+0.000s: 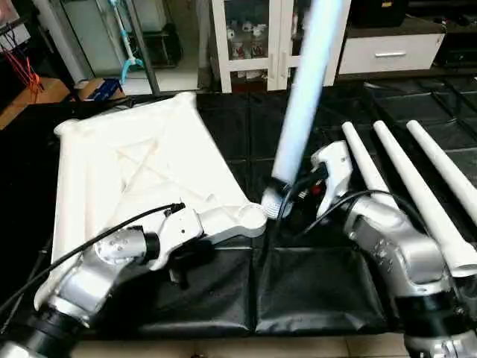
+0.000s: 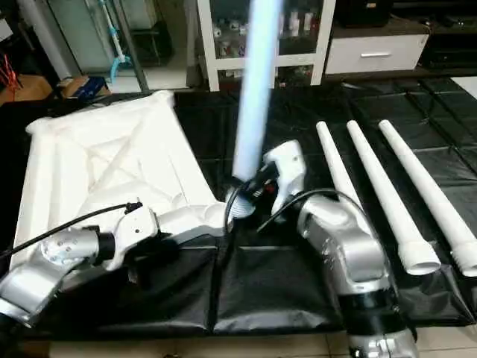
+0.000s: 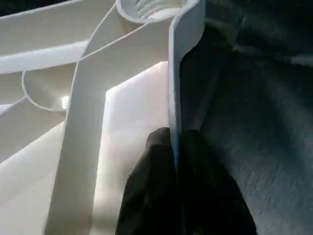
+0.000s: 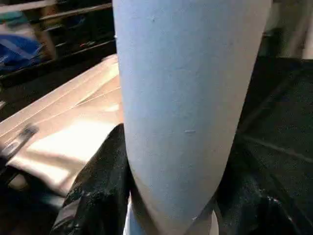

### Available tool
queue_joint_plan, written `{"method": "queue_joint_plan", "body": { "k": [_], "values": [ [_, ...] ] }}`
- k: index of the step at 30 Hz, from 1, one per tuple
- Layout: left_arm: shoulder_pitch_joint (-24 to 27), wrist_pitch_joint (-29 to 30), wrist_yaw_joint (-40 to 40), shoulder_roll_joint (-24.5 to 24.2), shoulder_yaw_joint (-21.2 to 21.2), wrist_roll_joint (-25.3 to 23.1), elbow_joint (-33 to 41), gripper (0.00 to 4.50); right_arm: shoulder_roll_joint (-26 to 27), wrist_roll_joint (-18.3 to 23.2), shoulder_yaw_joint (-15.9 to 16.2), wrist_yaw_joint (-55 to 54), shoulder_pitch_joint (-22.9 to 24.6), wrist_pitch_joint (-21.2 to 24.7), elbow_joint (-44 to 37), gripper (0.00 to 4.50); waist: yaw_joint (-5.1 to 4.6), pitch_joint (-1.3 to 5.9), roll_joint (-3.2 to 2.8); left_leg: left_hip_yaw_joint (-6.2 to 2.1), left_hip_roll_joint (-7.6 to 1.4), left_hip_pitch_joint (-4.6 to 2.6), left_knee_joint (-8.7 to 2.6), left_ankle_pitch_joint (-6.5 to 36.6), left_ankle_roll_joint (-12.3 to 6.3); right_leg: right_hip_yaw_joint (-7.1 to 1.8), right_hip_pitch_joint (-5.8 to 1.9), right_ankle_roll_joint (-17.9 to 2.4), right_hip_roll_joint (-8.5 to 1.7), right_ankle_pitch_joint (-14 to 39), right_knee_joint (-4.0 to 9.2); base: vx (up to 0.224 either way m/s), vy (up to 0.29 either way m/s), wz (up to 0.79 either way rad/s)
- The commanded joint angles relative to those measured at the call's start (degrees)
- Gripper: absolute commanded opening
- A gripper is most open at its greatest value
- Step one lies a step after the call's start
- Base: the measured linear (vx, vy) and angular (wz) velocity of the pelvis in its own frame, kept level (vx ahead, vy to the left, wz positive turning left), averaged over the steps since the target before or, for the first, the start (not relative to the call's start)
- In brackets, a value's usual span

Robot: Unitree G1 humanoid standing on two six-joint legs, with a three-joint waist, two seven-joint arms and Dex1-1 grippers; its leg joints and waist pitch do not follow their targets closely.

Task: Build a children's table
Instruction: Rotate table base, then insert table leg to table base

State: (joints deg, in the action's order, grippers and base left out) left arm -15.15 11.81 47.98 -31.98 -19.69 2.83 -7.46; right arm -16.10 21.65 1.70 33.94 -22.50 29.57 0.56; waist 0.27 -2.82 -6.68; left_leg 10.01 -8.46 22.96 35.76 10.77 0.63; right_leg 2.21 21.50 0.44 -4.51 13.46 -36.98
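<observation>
The white tabletop (image 1: pixel 134 171) lies ribbed side up on the left of the black mat. Its near corner socket (image 1: pixel 250 216) faces up. My left gripper (image 3: pixel 173 142) is shut on the tabletop's near rim, one black finger (image 3: pixel 146 186) on each side of the thin wall, just short of that socket. My right gripper (image 1: pixel 298 194) is shut on a white leg (image 1: pixel 305 97) and holds it nearly upright. The leg's lower end (image 1: pixel 274 200) hangs just right of the socket, beside it and not inside. In the right wrist view the black fingers (image 4: pixel 98 186) flank the leg (image 4: pixel 186 98).
Three more white legs (image 1: pixel 365 168) (image 1: pixel 425 194) (image 1: pixel 447 168) lie side by side on the black mat (image 1: pixel 313 291) to the right of my right arm. A white glass-door cabinet (image 1: pixel 261 37) and a white drawer unit (image 1: pixel 387 52) stand behind the mat.
</observation>
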Motion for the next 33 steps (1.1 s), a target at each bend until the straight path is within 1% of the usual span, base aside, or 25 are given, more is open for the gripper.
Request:
{"method": "queue_joint_plan", "body": {
  "k": [1,2,3,4,5,7,8,9,10,12,13,14,15,16,17,19,21,22,24,27,29,30,31,32,33],
  "values": [
    [0.76,-0.19,0.38,-0.05,0.31,0.71,0.84,0.02,0.19,0.59,-0.94,-0.01,-1.44,-1.07,-0.15,1.91,0.23,3.73,-0.17,-2.12,-3.91,-1.54,-5.10,14.81,1.01,-2.10,-1.69,-14.17,-3.86,1.81,4.39,0.000,0.000,0.00],
    [1.45,0.04,1.12,-0.47,-0.35,0.72,1.70,0.02,0.11,0.50,-0.98,-0.02,-1.47,-1.01,-0.03,1.91,0.17,3.71,0.32,-2.01,-3.88,-1.55,-5.10,14.77,0.72,-2.09,-1.62,-14.13,-3.75,1.82,4.48,0.000,0.000,0.00],
    [1.68,0.35,1.36,-0.56,-0.48,0.88,2.08,0.02,0.11,0.71,-1.02,0.16,-1.46,-0.80,-0.14,1.91,0.25,3.72,0.10,-2.02,-3.85,-1.52,-5.03,14.40,0.24,-2.10,-1.67,-14.13,-3.87,2.23,4.45,0.000,0.000,0.00],
    [2.42,1.34,1.97,-0.75,-0.85,1.32,3.32,0.02,0.07,1.42,-1.14,0.73,-1.38,-0.17,-0.55,1.91,0.26,3.72,0.83,-1.97,-3.94,-1.46,-5.10,14.19,-0.09,-2.13,-1.72,-14.16,-3.90,2.38,4.52,0.000,0.000,0.00],
    [3.05,1.85,2.25,-0.72,-1.04,1.39,4.32,0.02,-0.01,1.99,-1.18,1.19,-1.24,0.20,-0.87,1.91,0.44,3.67,0.42,-2.04,-4.07,-1.47,-5.07,13.38,-0.70,-2.14,-1.64,-14.07,-4.02,3.39,4.52,0.000,0.000,0.00],
    [3.48,1.35,2.40,-0.68,-1.03,0.94,4.58,0.02,0.01,1.84,-0.60,1.48,-1.41,0.13,-0.59,1.91,0.39,3.61,1.21,-1.94,-4.08,-1.40,-5.09,13.17,-1.08,-2.16,-1.61,-14.00,-3.90,4.02,4.65,0.000,0.000,0.00],
    [3.47,0.54,2.02,-0.68,-1.28,-0.14,4.54,0.02,-0.21,1.26,-0.01,1.68,-1.69,-0.10,-0.13,1.91,0.61,3.58,1.19,-1.92,-4.12,-1.48,-5.06,12.85,-1.42,-2.21,-1.49,-13.78,-4.02,5.71,4.64,0.000,0.000,0.00],
    [3.24,-0.23,1.58,-0.58,-1.19,-0.78,4.37,0.02,0.04,1.77,-0.13,2.00,-2.05,0.51,-0.27,1.91,0.60,3.50,1.62,-1.84,-4.12,-1.49,-5.11,13.04,-1.54,-2.22,-1.39,-13.58,-3.95,6.54,4.87,0.000,0.000,0.00],
    [3.11,-0.35,1.38,-0.45,-0.93,-0.80,4.38,0.02,0.19,2.61,-0.23,2.70,-2.22,1.19,-0.67,1.91,0.68,3.47,1.74,-1.79,-4.15,-1.59,-5.12,13.18,-1.35,-2.28,-1.31,-13.30,-3.95,7.60,4.92,0.000,0.000,0.00],
    [3.10,0.21,1.21,-0.09,-0.84,-0.43,4.68,0.02,-0.05,3.44,-0.23,4.19,-2.10,1.74,-0.85,1.91,0.74,3.43,1.82,-1.82,-4.15,-1.57,-5.18,13.55,-1.01,-2.32,-1.28,-13.01,-3.96,8.55,4.85,0.000,0.000,0.00],
    [3.12,0.27,1.20,-0.06,-0.86,-0.41,4.74,0.02,-0.09,3.49,-0.20,4.31,-2.08,1.80,-0.85,1.91,0.83,3.45,1.70,-1.88,-4.16,-1.61,-5.19,13.56,-0.96,-2.33,-1.31,-12.95,-4.02,8.60,4.82,0.000,0.000,0.00],
    [3.37,0.34,0.45,0.35,-0.79,-0.52,5.27,0.02,-0.42,3.71,0.27,5.43,-1.93,2.16,-0.59,1.91,0.90,3.46,1.81,-1.88,-4.19,-1.56,-5.17,13.20,-1.00,-2.36,-1.28,-12.88,-4.03,8.33,4.82,0.000,0.000,0.00],
    [3.48,0.38,-0.32,0.75,-0.62,-0.67,5.52,0.02,-0.62,3.72,0.48,5.87,-1.81,2.16,-0.48,1.91,0.96,3.45,2.17,-1.79,-4.22,-1.60,-5.18,12.90,-1.04,-2.36,-1.16,-12.78,-3.95,8.10,4.91,0.000,0.000,0.00],
    [3.48,0.56,-0.58,1.30,-0.21,-0.06,5.62,0.02,-0.68,4.18,0.66,6.62,-1.87,2.64,-0.24,1.91,1.08,3.48,2.13,-1.76,-4.18,-1.52,-5.11,12.34,-1.21,-2.38,-1.26,-12.85,-4.04,7.64,4.81,0.000,0.000,0.00],
    [3.31,0.86,-0.97,1.93,0.26,0.19,5.78,0.31,-0.79,4.61,0.81,7.39,-2.13,2.92,0.17,1.91,1.27,3.48,2.43,-1.70,-4.18,-1.47,-5.02,11.66,-1.68,-2.45,-1.31,-12.91,-4.17,7.70,4.85,0.000,0.000,0.00],
    [3.09,0.97,-1.08,2.43,0.49,0.35,5.86,0.31,-0.92,4.84,1.06,8.17,-2.56,3.13,0.64,1.91,1.45,3.50,2.60,-1.61,-4.15,-1.45,-4.89,11.05,-1.99,-2.46,-1.25,-12.93,-4.17,8.04,4.87,0.000,0.000,0.00],
    [2.61,0.88,-1.40,2.97,0.59,-0.19,5.67,0.64,-1.01,4.86,1.68,9.59,-3.70,3.25,1.50,1.91,1.69,3.54,2.36,-1.59,-4.25,-1.63,-4.89,10.99,-1.75,-2.41,-1.04,-12.82,-4.07,8.71,4.92,0.000,0.000,0.00],
    [2.61,0.88,-1.40,2.97,0.59,-0.19,5.67,0.64,-1.01,4.86,1.68,9.59,-3.70,3.25,1.50,1.91,1.74,3.59,2.28,-1.60,-4.29,-1.73,-4.87,11.15,-1.52,-2.39,-0.92,-12.95,-4.04,8.67,4.90,0.000,0.000,0.00],
    [1.98,0.58,-1.55,3.17,0.17,-1.25,5.18,0.83,-0.80,4.14,2.09,10.34,-5.52,2.45,3.46,1.91,1.83,3.60,2.60,-1.68,-4.32,-1.56,-5.08,10.89,-1.11,-2.32,-0.99,-12.77,-3.85,6.87,4.68,0.000,0.000,0.00],
    [1.31,0.48,-1.83,3.30,-0.47,-2.70,4.36,0.83,-0.56,3.35,2.06,10.82,-7.59,1.35,5.77,1.91,1.77,3.63,2.81,-1.61,-4.25,-1.63,-5.05,11.36,-0.80,-2.37,-0.96,-13.19,-3.91,5.41,4.63,0.000,0.000,0.00],
    [1.18,0.85,-1.47,3.24,-0.54,-2.95,3.96,0.83,-0.50,3.08,1.99,10.98,-8.19,1.06,6.14,1.91,1.87,3.69,2.72,-1.65,-4.26,-1.59,-5.07,11.14,-0.42,-2.35,-1.15,-13.33,-3.95,3.91,4.49,0.000,0.000,0.00],
    [1.20,0.96,-1.43,3.24,-0.52,-2.92,3.95,0.83,-0.50,3.09,1.98,10.98,-8.22,1.06,6.15,1.91,1.86,3.70,2.87,-1.61,-4.26,-1.60,-5.07,11.12,-0.42,-2.36,-1.15,-13.35,-3.94,3.53,4.53,0.000,0.000,0.00],
    [1.27,1.55,-1.22,3.20,-0.41,-2.76,3.91,0.83,-0.46,3.15,1.89,11.02,-8.37,1.04,6.24,1.91,1.86,3.71,2.78,-1.67,-4.27,-1.58,-5.08,11.18,-0.35,-2.34,-1.18,-13.45,-3.97,3.29,4.44,0.000,0.000,0.00],
    [1.26,2.39,-0.80,2.81,-0.43,-2.84,3.80,0.83,-0.47,3.27,1.71,11.04,-8.52,1.00,6.31,1.91,1.83,3.68,3.00,-1.62,-4.23,-1.60,-5.11,11.76,-0.21,-2.34,-1.23,-13.69,-3.92,3.37,4.50,0.000,0.000,0.00],
    [1.22,2.43,-0.76,2.63,-0.48,-3.06,3.73,0.83,-0.50,3.27,1.67,11.11,-8.56,0.96,6.39,1.91,1.86,3.67,3.01,-1.64,-4.23,-1.60,-5.11,11.82,-0.21,-2.34,-1.23,-13.73,-3.94,3.54,4.49,0.000,0.000,0.00]
  ]
}}
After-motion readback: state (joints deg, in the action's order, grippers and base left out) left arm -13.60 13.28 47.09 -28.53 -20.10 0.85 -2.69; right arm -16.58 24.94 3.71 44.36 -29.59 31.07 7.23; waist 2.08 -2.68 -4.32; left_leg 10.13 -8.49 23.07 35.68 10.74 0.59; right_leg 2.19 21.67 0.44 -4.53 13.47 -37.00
